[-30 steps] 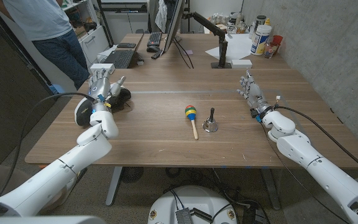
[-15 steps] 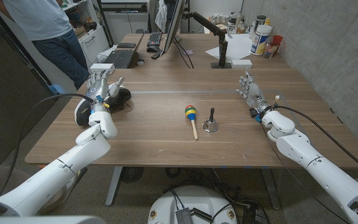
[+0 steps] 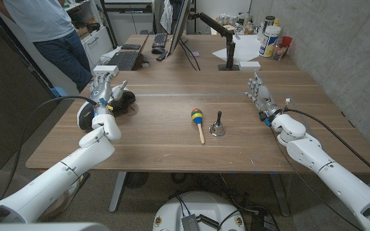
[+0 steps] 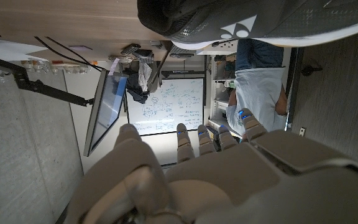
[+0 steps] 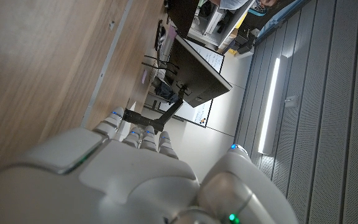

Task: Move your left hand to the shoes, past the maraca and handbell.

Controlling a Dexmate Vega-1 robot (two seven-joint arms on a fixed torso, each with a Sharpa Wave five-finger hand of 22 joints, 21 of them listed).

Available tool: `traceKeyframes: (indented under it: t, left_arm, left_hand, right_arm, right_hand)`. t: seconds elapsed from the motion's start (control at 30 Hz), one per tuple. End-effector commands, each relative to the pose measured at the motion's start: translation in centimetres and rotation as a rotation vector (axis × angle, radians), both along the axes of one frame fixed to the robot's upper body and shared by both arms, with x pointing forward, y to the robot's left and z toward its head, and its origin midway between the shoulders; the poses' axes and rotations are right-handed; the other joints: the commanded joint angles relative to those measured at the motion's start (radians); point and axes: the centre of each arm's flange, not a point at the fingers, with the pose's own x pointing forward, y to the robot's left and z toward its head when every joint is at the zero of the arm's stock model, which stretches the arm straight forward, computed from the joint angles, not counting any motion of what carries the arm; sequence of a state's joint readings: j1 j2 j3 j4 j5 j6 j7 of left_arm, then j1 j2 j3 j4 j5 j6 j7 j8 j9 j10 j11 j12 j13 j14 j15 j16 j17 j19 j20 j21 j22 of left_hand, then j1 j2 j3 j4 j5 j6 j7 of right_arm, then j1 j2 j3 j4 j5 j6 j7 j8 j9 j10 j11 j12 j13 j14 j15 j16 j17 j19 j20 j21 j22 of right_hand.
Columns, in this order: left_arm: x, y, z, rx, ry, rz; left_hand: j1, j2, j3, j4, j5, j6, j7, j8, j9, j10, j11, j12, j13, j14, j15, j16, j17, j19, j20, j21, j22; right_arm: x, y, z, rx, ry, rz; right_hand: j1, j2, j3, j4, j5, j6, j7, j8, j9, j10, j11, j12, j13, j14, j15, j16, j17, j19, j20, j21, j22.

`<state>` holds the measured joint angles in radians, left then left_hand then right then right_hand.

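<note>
Almost nothing has moved since the earlier frames: the left robot hand sits where it was, fingers spread and holding nothing, right over the dark shoes at the desk's far left side. In the left wrist view one shoe lies close beneath the hand. The maraca and handbell stand well off toward the right arm, already passed. The right robot hand waits apart, fingers loose and empty. The reach looks essentially done; pressing lower could shove the shoes toward the nearby desk edge, or snag the cable looping beside that arm.
</note>
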<state>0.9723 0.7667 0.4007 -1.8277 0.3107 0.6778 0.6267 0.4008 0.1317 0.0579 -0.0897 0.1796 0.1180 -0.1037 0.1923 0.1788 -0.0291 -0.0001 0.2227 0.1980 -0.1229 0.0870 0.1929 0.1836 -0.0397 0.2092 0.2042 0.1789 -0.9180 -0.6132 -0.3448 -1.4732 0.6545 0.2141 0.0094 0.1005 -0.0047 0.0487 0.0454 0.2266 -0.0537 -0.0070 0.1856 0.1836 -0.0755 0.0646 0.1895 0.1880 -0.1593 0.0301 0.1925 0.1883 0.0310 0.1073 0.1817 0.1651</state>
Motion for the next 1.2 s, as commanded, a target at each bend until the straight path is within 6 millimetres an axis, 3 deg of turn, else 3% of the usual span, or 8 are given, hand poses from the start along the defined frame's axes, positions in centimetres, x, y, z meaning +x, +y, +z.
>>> traceKeyframes:
  t: [0.03,1.2]
  left_arm:
    - [0.5,0.1,-0.1,0.000,0.031,0.027]
    - [1.8,0.9,0.2,0.061,0.072,0.038]
  left_hand:
    - [0.008,-0.006,0.008,-0.003,-0.002,0.004,0.001,-0.001,0.005,-0.005,-0.004,-0.001,0.001,-0.010,-0.002,-0.003,0.003,0.007,0.006,-0.002,0.005]
    - [0.006,-0.007,0.012,-0.006,-0.002,0.004,-0.001,-0.002,0.005,-0.003,-0.007,-0.001,0.001,-0.014,-0.003,-0.003,0.003,0.007,0.006,-0.003,0.005]
  right_arm:
    - [-0.2,-0.5,0.2,0.001,-0.011,-0.001]
    - [-0.6,-0.9,0.2,0.001,-0.017,0.002]
  right_hand:
    - [0.008,0.006,0.002,-0.005,-0.001,-0.006,0.001,0.009,0.005,-0.006,0.005,0.009,0.004,-0.007,0.002,0.003,0.006,-0.001,-0.002,0.004,0.004]
    - [0.009,0.009,0.000,-0.008,-0.003,-0.003,0.001,0.010,0.005,-0.005,0.004,0.010,0.004,-0.006,0.001,0.005,0.006,-0.001,-0.002,0.005,0.004]
